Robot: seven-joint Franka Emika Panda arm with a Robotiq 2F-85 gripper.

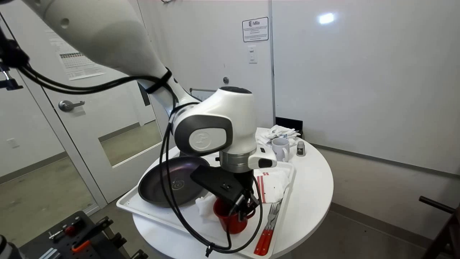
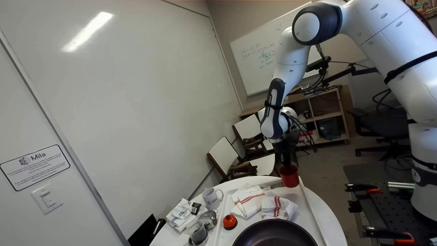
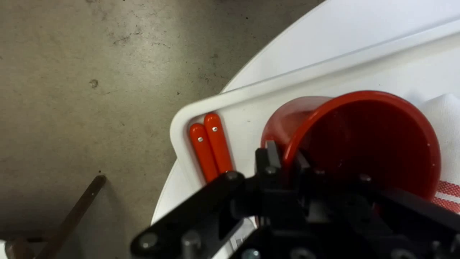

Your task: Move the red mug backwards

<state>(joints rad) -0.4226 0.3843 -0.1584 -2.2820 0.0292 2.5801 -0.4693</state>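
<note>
The red mug (image 1: pixel 238 226) is over the near end of the white tray (image 1: pixel 126 203), and it also shows in an exterior view (image 2: pixel 290 179) at the tray's far end. My gripper (image 1: pixel 245 212) points down at the mug's rim beside the handle. In the wrist view, the fingers (image 3: pixel 288 157) straddle the rim of the mug (image 3: pixel 366 140), one inside and one outside, closed tightly on the wall. The mug looks slightly tilted. I cannot tell whether its base touches the tray. The gripper hides part of the mug in the wrist view.
A black frying pan (image 1: pixel 192 172) lies on the tray. Red-handled cutlery (image 1: pixel 264 241) lies along the tray edge beside the mug. White towels with red stripes (image 2: pixel 249 202) lie on the tray. A grey mug (image 2: pixel 211 199) and an orange-and-black object (image 2: pixel 229 222) stand farther off.
</note>
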